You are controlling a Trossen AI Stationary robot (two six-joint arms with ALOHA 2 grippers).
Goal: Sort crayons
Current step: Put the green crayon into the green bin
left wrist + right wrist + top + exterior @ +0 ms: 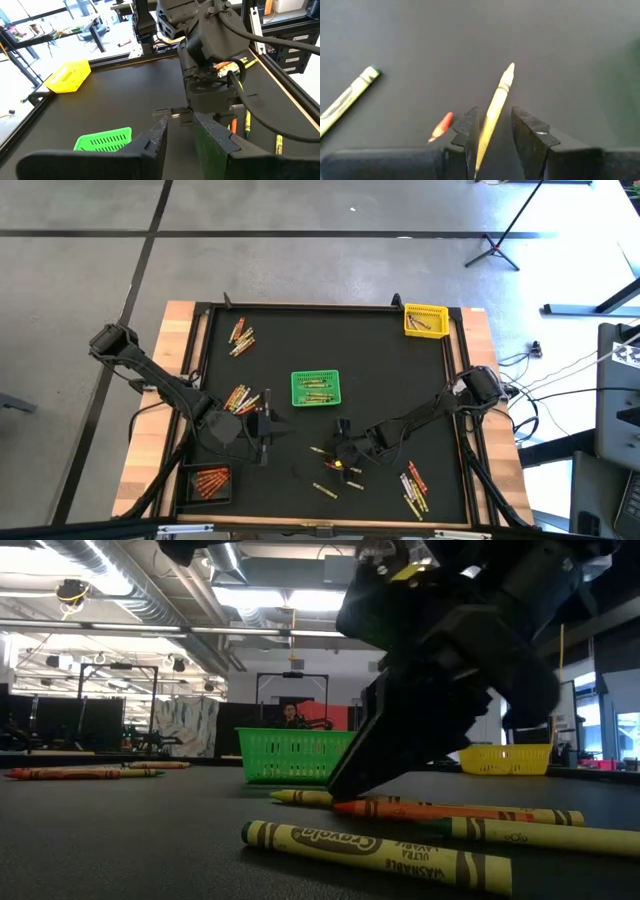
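My right gripper (341, 452) is down at the mat near the table's near edge, open. Its fingers stand on either side of a yellow crayon (496, 106) that lies flat on the black mat. Whether a finger touches it I cannot tell. An orange crayon's tip (441, 126) lies beside one finger, and a yellow-green crayon (350, 97) lies farther off. In the low view the gripper (352, 778) reaches down to the yellow (300, 797) and orange (430, 810) crayons. My left gripper (266, 425) is open and empty left of the centre, and it also shows in its wrist view (180, 121).
A green basket (315, 388) with crayons stands mid-table. A yellow basket (424, 320) is at the far right corner. A black basket (205, 482) with red and orange crayons is at the near left. Loose crayon piles lie at the far left (240, 337), by my left gripper (238, 397) and at the near right (413, 485).
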